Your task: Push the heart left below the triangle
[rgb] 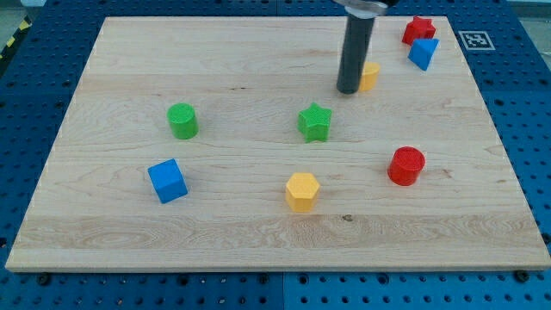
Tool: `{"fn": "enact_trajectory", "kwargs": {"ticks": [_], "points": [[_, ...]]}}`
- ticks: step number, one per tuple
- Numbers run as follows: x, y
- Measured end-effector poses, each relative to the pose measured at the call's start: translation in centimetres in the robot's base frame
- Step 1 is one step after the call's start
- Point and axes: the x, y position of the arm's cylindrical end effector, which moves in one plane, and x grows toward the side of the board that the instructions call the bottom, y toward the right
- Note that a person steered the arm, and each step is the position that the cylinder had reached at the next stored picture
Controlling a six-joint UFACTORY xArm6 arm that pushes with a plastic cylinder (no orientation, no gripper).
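My tip (349,89) rests on the board near the view's top, right of centre. It touches the left side of a small yellow block (371,76), which the rod partly hides, so its shape is hard to make out. A blue triangle (423,53) lies up and to the right of that yellow block. A red star (418,29) sits just above the triangle, against it.
A green star (315,122) lies just below and left of my tip. A green cylinder (182,120), a blue cube (167,181), a yellow hexagon (302,190) and a red cylinder (406,165) are spread over the wooden board (103,241).
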Motion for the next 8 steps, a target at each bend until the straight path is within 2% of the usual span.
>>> {"fn": "enact_trajectory", "kwargs": {"ticks": [1,3,7,8], "points": [[0.0,0.4],[-2.7,-0.3],[-3.1,6.4],[-4.4,5.8]]}}
